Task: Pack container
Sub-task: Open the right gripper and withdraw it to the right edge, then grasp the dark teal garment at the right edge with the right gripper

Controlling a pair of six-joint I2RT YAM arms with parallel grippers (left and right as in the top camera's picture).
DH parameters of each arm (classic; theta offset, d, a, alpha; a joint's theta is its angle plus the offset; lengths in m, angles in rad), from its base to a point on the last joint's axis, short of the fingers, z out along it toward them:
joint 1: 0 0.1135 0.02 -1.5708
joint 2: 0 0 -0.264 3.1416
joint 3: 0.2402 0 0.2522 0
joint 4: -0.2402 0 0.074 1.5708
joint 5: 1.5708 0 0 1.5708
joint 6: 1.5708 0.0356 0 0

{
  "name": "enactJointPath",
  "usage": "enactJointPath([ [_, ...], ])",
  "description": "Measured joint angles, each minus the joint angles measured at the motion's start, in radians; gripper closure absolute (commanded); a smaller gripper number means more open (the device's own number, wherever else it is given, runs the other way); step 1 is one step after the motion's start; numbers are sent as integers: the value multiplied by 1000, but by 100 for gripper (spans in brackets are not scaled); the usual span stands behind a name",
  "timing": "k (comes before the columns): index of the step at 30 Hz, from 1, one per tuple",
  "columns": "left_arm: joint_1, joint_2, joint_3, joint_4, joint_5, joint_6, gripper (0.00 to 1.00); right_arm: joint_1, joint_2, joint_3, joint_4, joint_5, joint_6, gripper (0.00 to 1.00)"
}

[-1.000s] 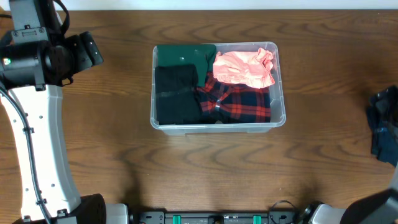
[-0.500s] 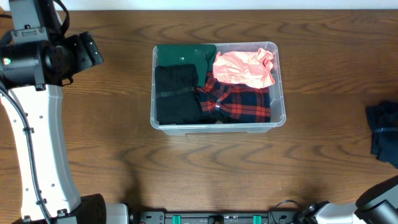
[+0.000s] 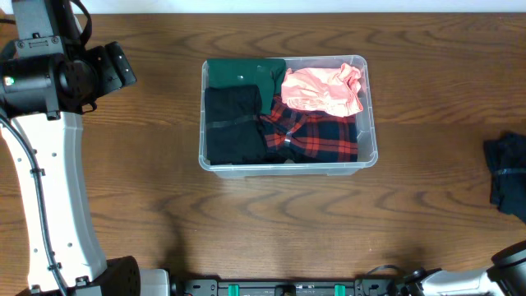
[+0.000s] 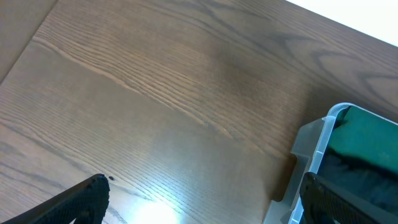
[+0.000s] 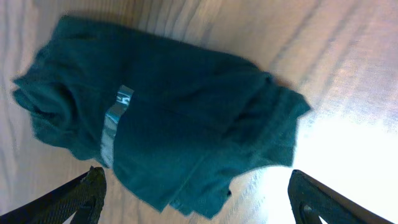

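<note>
Dark wood counter [image 3: 246, 230]. Container [image 3: 288, 169] sits mid-counter, filled with folded clothes [image 3: 312, 136]: green, black, red plaid, pink. Left arm [image 3: 49, 189] is upright at the left edge, left fingers [image 4: 84, 199] spread wide over bare wood beside the container's corner. Right fingers [image 5: 84, 193] are spread wide above a dark garment [image 5: 161, 124] at the right edge, holding nothing.

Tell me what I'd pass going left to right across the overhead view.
Robot arm → container, with black cloth and then a plaid shirt inside → dark blue-green cloth at the right edge.
</note>
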Motion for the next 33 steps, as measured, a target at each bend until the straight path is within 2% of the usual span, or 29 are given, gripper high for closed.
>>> enactJointPath([
  [11,0,0,0,0,0,0,2,0,108,-3,96,-25,-52,11],
  [15,0,0,0,0,0,0,2,0,149,-3,99,-17,-58,20],
  [17,0,0,0,0,0,0,2,0,163,-3,101,-12,-60,29],
  [18,0,0,0,0,0,0,2,0,167,-3,103,-9,-62,44],
  [21,0,0,0,0,0,0,2,0,172,-3,103,-5,-60,82],
  [23,0,0,0,0,0,0,2,0,177,-3,105,-7,-58,99],
  [33,0,0,0,0,0,0,2,2,175,5,93,-37,-33,99],
])
